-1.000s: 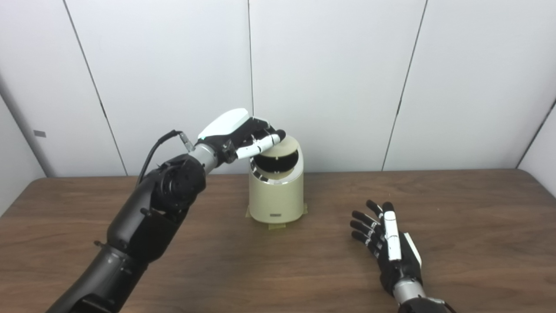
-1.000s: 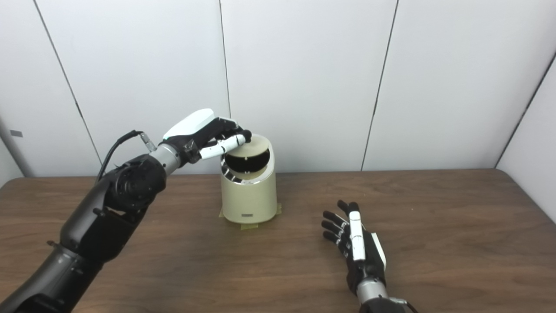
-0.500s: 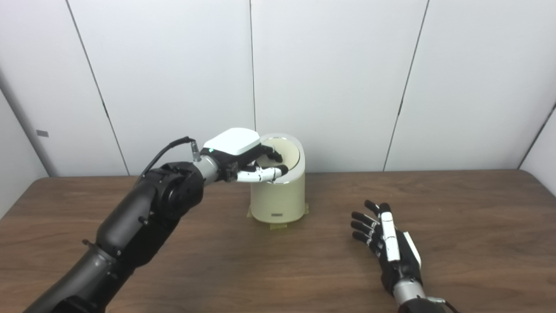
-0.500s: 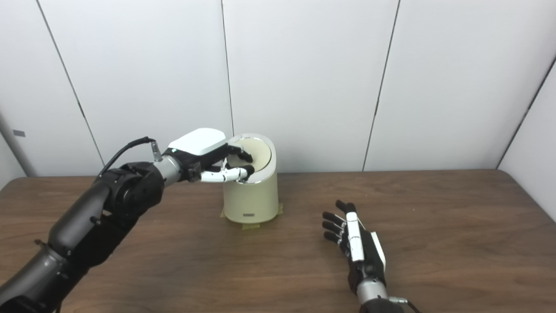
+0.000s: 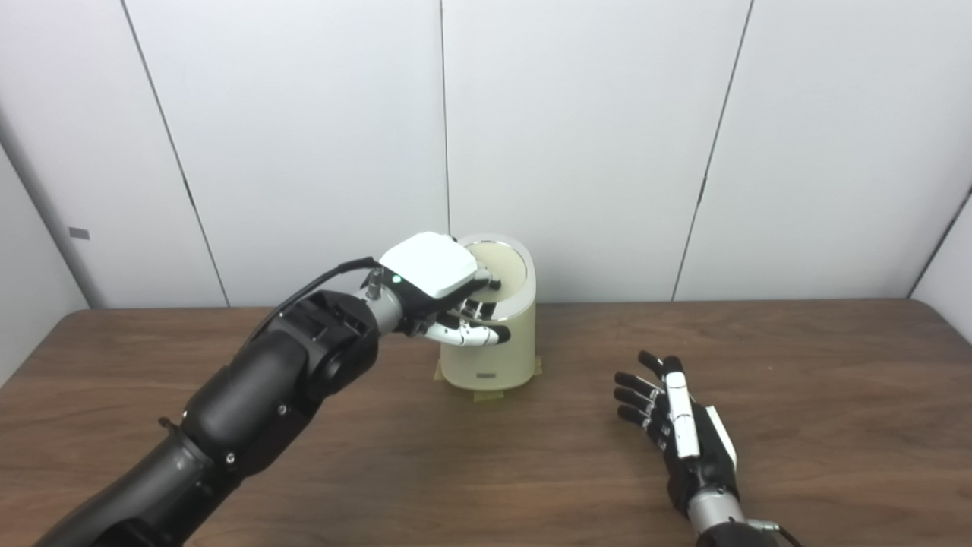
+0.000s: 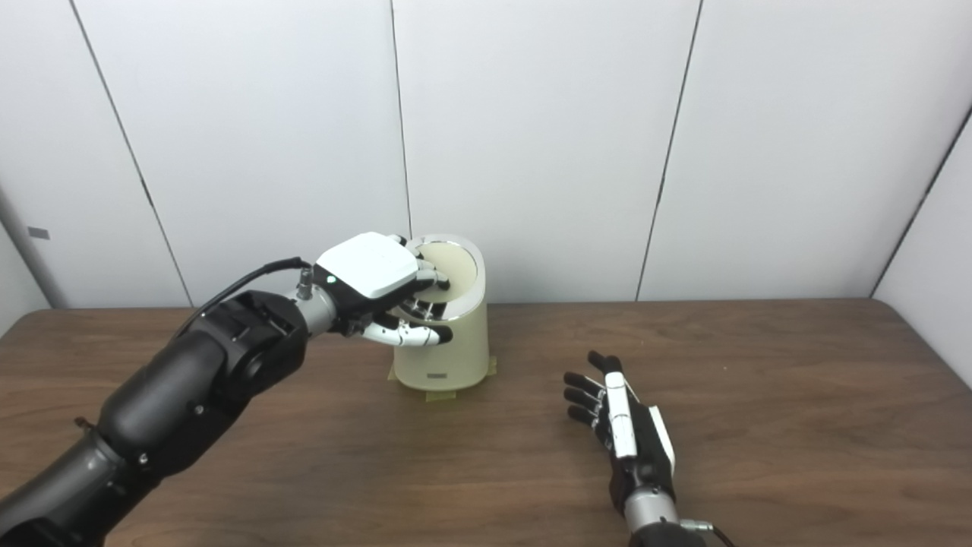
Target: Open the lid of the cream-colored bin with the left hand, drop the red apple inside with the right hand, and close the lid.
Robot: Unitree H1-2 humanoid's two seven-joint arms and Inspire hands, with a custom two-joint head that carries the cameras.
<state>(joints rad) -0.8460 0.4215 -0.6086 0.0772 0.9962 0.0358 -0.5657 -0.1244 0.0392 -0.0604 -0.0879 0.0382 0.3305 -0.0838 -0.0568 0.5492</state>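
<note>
Brown wood-grain table (image 5: 797,425), wide and matte, running back to a wall (image 5: 592,137) of pale grey panels split by thin dark seams. Side panels angling in at the far left and far right.

Near the back edge, just left of centre: cream-colored bin (image 5: 507,353), upright, round-bodied, sitting on a patch of yellowish tape (image 5: 486,394). Lid (image 5: 503,262) down flat inside the shiny rim, closed. No sign of the red apple anywhere on the table; cannot tell whether inside the bin.

Over to the left hand (image 5: 444,285): white back plate up, reaching in from the left over the bin's near-left rim. Fingers (image 6: 421,308) curled downward over the rim and front of the bin, thumb stretched across below, lying against the bin's upper front wall. Loosely bent, not fully shut, not gripping anything. Fingertips at or on the lid's edge, but exact contact hard to judge behind the white plate. Dark arm trailing down to the bottom-left corner, black cable looping from the wrist.

Right hand (image 5: 680,429): resting low on the table, well apart from the bin, off to its right and nearer the camera. Fingers spread and straight, pointing up-left toward the bin. Holding nothing.
</note>
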